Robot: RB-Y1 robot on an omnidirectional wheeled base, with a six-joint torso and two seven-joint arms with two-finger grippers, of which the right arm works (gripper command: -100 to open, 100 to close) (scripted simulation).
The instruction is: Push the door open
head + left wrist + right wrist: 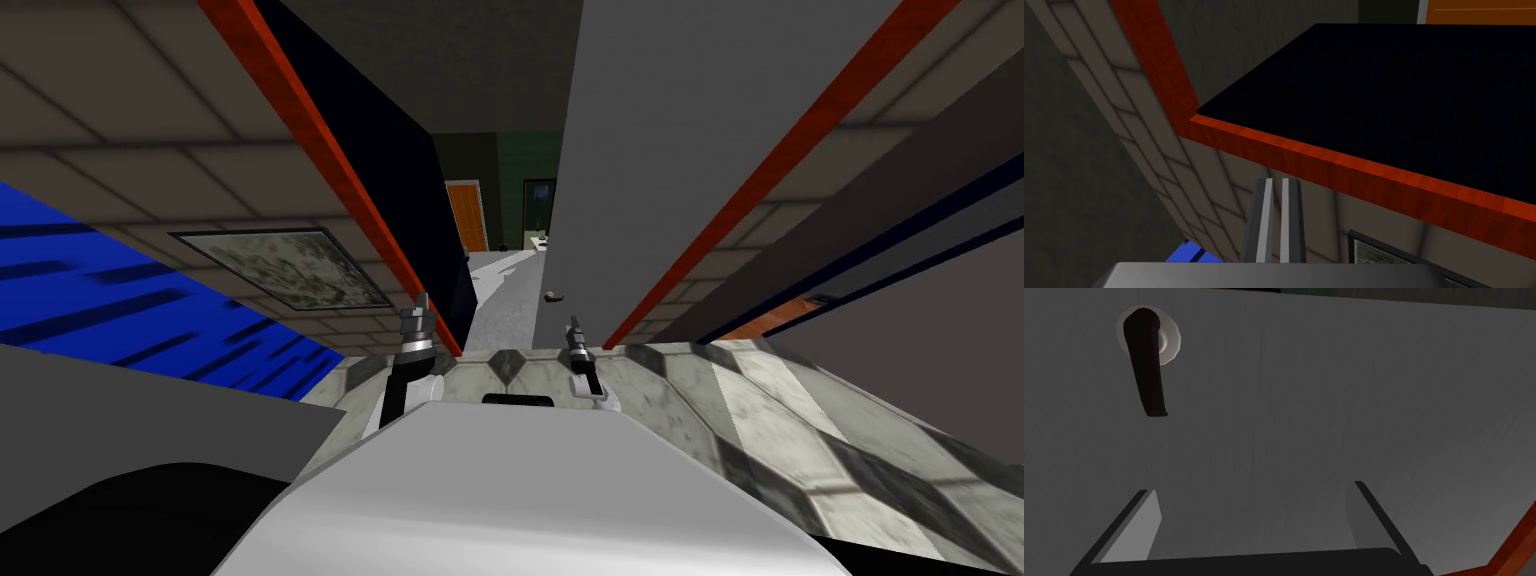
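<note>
At frame centre, my right gripper (pixel 575 325), fingers apart, faces the grey door (pixel 680 120) below its lever handle (pixel 552 296); left gripper (pixel 1276 181), fingers together, beside red door frame (pixel 1334 170).

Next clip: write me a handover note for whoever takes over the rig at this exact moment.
Left gripper: shut, empty, pointing at the red door frame.
Right gripper: open, facing the grey door. The dark lever handle is off to one side, not grasped. Whether the gripper touches the door cannot be told.
Done: door ajar, with a gap at its handle edge in the head view.
Left: push the door wider, probably with the right arm.
</note>
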